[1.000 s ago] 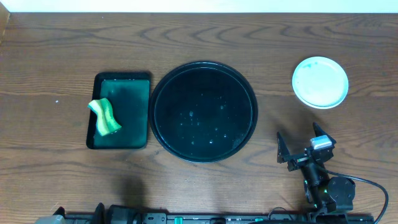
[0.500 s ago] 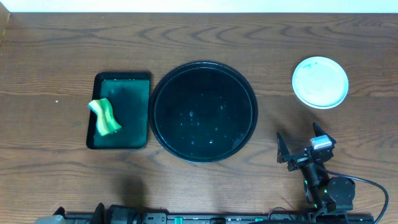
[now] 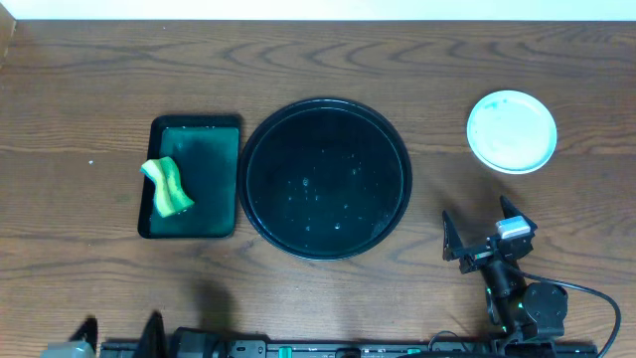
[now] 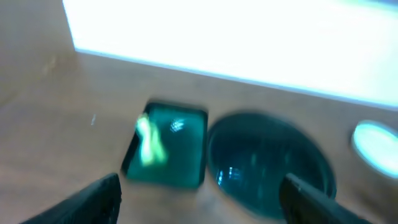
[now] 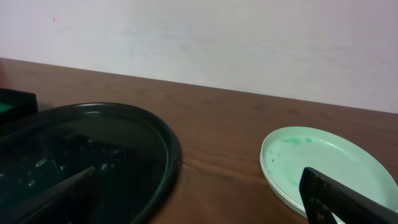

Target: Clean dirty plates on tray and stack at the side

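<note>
Plates [image 5: 323, 171] show stacked rims, green smears [image 5: 292, 143] clearest in R wrist view; L claw [image 4: 199, 200], R claw [image 5: 199, 199] open.

left gripper [image 3: 119, 330] rose slightly at bottom edge.
</note>
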Motion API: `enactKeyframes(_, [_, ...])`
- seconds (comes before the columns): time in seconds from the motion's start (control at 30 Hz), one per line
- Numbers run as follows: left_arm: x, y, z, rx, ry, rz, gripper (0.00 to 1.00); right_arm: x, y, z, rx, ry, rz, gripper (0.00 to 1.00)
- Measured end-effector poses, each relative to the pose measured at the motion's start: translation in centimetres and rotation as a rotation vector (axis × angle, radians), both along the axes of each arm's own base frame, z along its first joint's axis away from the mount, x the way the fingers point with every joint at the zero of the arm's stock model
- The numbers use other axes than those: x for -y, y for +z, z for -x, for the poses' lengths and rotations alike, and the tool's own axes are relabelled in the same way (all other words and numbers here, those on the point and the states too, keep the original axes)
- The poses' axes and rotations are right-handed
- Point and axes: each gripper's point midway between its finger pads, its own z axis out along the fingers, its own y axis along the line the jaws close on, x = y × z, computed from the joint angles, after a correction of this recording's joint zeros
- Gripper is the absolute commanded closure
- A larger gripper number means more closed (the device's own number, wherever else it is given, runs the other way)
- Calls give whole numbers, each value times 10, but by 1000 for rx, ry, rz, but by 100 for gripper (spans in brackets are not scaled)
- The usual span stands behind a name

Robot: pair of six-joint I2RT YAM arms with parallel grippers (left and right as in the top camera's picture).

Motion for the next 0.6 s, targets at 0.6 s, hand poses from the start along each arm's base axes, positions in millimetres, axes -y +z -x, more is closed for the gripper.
enactKeyframes(0.6, [29,-69,-171,218,-26,35,19,0,0,0,0,0,0,1])
